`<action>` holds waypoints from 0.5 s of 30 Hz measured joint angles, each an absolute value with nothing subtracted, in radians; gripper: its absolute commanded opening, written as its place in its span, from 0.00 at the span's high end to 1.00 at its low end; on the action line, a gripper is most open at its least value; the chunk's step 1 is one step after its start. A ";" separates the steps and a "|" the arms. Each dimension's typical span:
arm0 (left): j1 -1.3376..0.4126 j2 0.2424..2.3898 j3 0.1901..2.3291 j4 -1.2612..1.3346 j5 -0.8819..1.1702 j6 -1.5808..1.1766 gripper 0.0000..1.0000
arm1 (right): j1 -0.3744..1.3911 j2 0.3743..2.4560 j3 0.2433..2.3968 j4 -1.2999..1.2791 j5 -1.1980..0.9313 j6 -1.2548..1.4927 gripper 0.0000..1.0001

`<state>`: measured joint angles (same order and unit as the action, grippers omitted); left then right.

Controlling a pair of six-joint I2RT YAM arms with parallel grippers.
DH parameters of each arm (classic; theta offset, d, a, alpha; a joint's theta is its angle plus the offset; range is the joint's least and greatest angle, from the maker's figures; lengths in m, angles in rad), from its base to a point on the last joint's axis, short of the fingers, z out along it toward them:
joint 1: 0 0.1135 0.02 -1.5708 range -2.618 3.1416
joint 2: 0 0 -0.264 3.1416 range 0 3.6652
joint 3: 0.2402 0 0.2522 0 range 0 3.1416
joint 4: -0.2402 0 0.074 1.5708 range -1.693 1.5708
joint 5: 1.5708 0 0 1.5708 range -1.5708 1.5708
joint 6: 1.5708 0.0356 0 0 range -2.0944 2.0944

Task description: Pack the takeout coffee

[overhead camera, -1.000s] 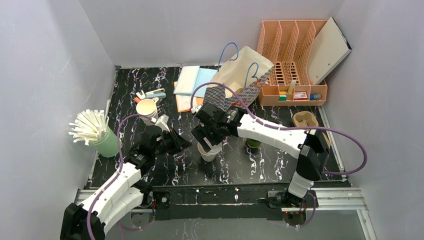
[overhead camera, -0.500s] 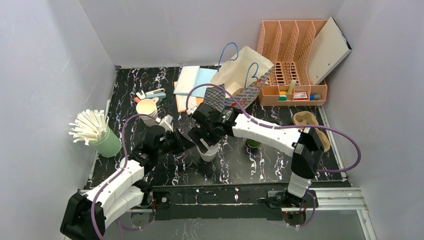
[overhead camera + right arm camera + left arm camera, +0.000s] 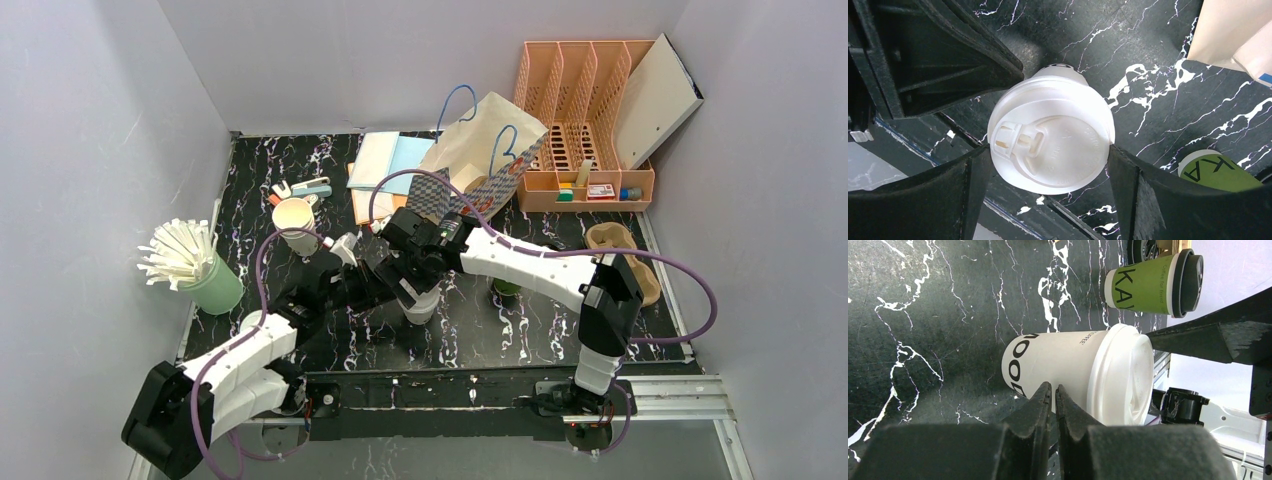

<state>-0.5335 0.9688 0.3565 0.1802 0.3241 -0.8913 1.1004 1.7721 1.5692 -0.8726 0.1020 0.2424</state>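
Centrally, the right end effector stood spread astride the white lidded coffee cup on the desk; the left end effector, pressed together, apparently touched its side. The green takeout coffee stood nearby. An off-centre closure could tip the cup, spilling it.

top: we find white cup mostly under right tool | right wrist: green cup half behind tool
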 measured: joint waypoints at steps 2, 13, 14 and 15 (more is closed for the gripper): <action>-0.536 0.967 0.354 0.179 0.321 -0.891 0.93 | 1.102 1.772 1.570 -0.873 0.102 0.239 0.10; -0.541 0.815 0.359 0.038 0.251 -0.872 0.83 | 1.109 1.776 1.575 -0.868 0.111 0.236 0.10; -0.541 0.788 0.361 0.019 0.246 -0.872 0.80 | 1.110 1.776 1.575 -0.867 0.112 0.236 0.10; -0.541 0.770 0.363 0.006 0.243 -0.871 0.79 | 1.111 1.776 1.575 -0.865 0.113 0.236 0.10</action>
<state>-0.5407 0.7696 0.3630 0.0063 0.2428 -0.8715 1.1107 1.7763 1.5745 -0.8654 0.1131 0.2359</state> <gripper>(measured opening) 0.160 0.904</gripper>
